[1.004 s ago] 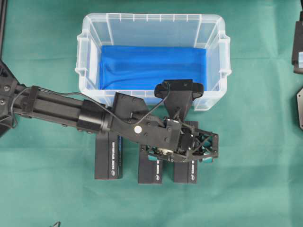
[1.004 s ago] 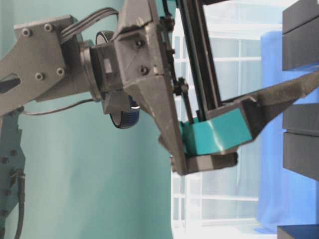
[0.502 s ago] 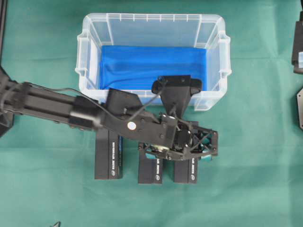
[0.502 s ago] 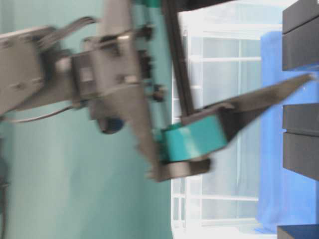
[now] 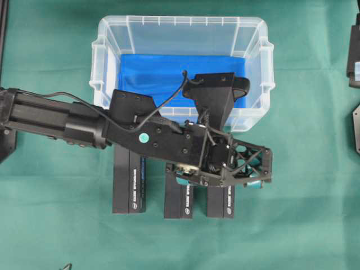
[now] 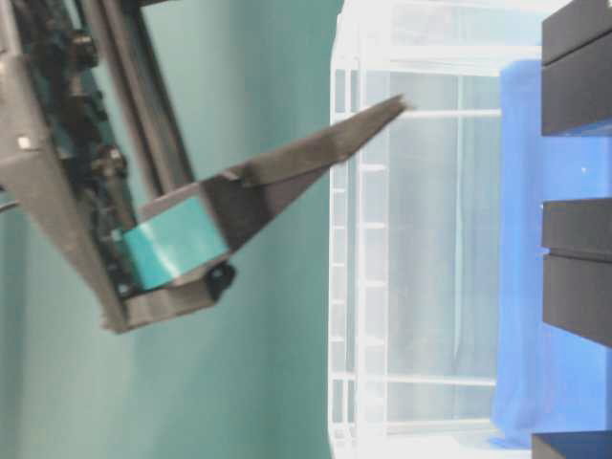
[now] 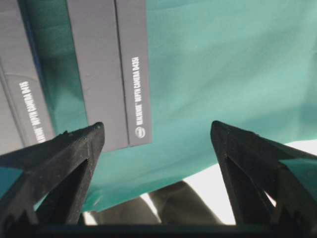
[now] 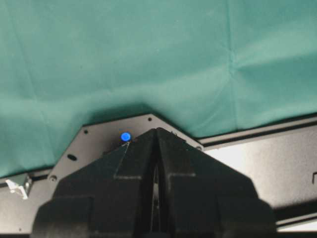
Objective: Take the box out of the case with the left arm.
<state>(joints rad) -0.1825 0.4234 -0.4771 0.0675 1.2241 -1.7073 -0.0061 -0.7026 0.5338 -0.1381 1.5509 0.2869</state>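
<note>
Left gripper (image 5: 247,183) fingers spread wide, empty, above three dark boxes (image 5: 180,199) beside the case (image 5: 180,22); right gripper (image 8: 156,173) fingers pressed together

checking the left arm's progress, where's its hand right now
In the overhead view the left hand hangs open over the three black boxes on the green cloth, just in front of the case.

Green cloth-covered table (image 5: 304,225), evenly lit
</note>
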